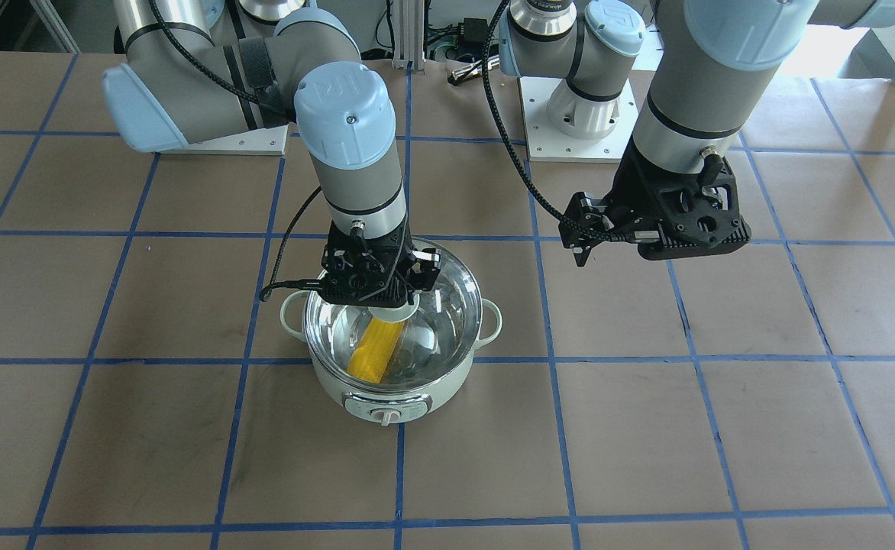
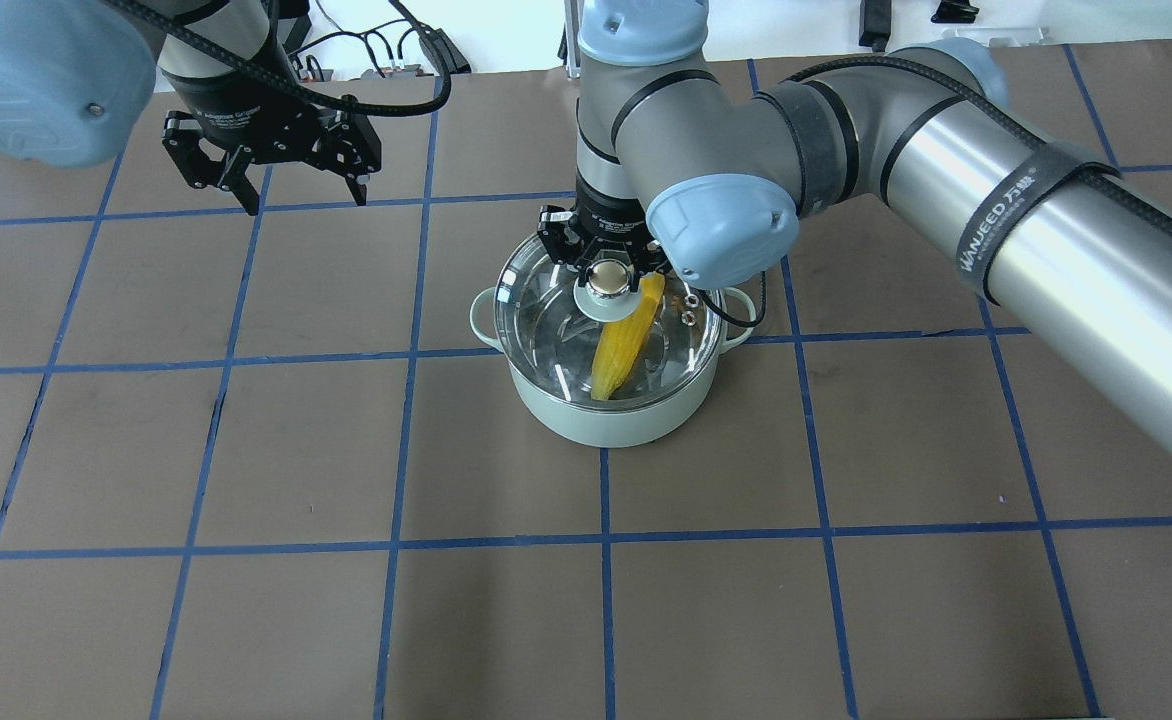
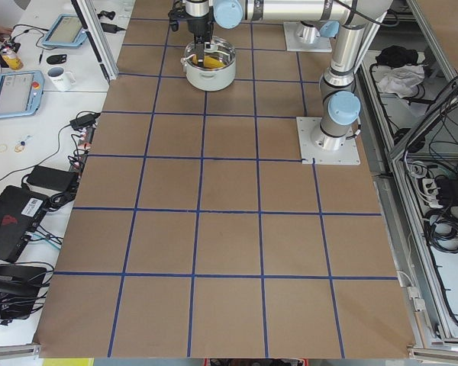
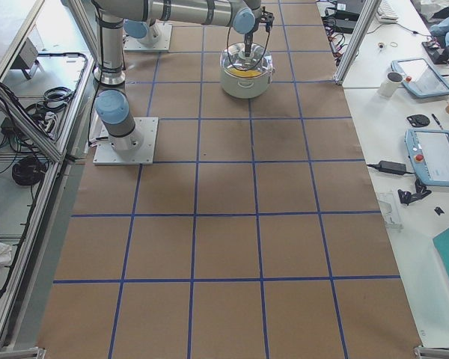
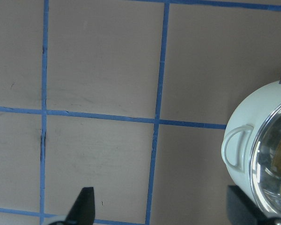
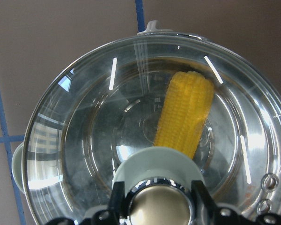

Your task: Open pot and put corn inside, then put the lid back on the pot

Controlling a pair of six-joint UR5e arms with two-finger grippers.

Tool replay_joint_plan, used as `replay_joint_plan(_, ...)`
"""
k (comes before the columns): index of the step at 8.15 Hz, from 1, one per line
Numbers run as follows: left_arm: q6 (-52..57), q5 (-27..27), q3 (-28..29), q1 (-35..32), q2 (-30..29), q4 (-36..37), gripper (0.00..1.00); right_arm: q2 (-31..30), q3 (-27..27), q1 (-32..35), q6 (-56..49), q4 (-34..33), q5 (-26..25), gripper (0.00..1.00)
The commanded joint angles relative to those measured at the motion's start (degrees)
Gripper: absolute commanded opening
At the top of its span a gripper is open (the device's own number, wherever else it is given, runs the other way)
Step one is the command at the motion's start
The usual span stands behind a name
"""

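Right wrist-mounted: you'll see right end effector [image 6: 158, 206] pinching the lid [image 6: 75, 140] at its centre.
Lid: directly under it, sitting on the pot [image 2: 606, 425].
Corn [image 6: 187, 112]: below the glass, inside pot.
Left end effector [image 2: 306, 200]: fingers spread, over desk [image 2: 246, 450], pot well aside.

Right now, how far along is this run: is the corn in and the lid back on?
Done: the corn lies inside the pot, seen through the glass. In hand: the right hand grips the lid by its knob over the pot; it looks slightly off-centre, and I cannot tell if it is seated. Remaining: settle the lid and release. The left hand hangs open, off to the side.
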Motion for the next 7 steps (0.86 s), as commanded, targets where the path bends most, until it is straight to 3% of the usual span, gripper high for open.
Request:
replay_joint_plan(1,-0.03,0.0,0.03,-0.15,0.48,-0.01,1.0,0.16,-0.03,-0.04,-0.28,-0.2,-0.05,0.44)
replay_joint_plan(7,-0.03,0.0,-0.06,-0.15,0.48,-0.01,1.0,0.25,0.06,-0.04,-0.72,-0.29,-0.66,0.43)
